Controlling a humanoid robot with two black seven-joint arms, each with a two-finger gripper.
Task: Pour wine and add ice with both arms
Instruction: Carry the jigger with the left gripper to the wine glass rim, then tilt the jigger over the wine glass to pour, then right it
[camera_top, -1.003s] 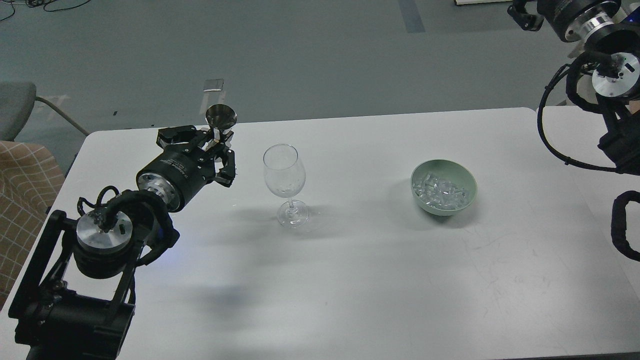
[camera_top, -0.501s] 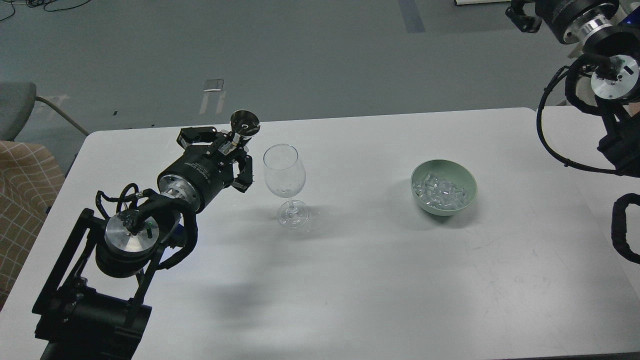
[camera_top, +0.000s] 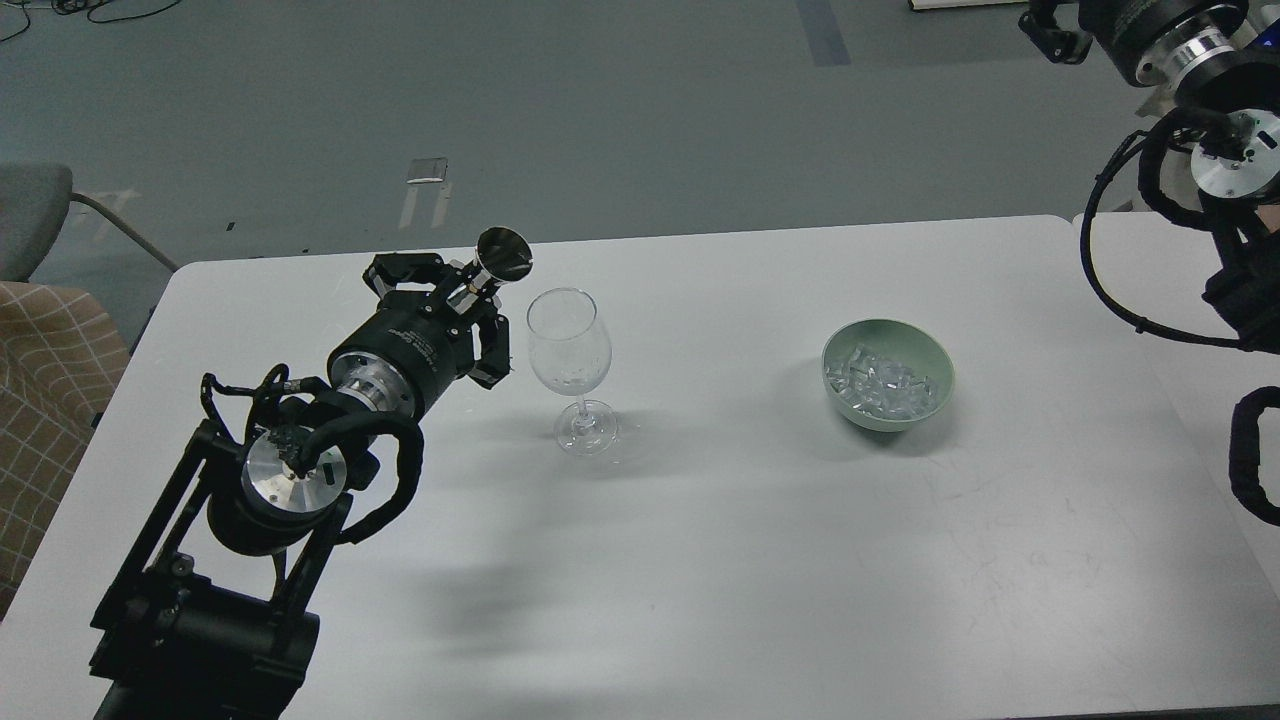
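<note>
A clear stemmed glass (camera_top: 569, 352) stands upright on the white table (camera_top: 700, 560), left of centre. My left gripper (camera_top: 468, 292) is shut on a small metal measuring cup (camera_top: 502, 254), tilted with its mouth toward the glass, just left of and above the rim. I cannot make out any wine in the cup or the glass. A pale green bowl (camera_top: 935, 370) holds several clear ice cubes (camera_top: 880, 383) to the right. My right arm (camera_top: 1215, 170) is raised at the top right; its gripper (camera_top: 1045, 25) is small, dark and cut by the frame edge.
A second white table surface (camera_top: 1180, 350) adjoins on the right under my right arm. A grey chair (camera_top: 35, 215) and a checked cushion (camera_top: 50, 400) stand off the table's left edge. Grey floor lies beyond the far edge.
My left arm moved right toward the glass, and the metal cup tipped from upright to tilted toward the glass rim. The right arm shifted only slightly.
</note>
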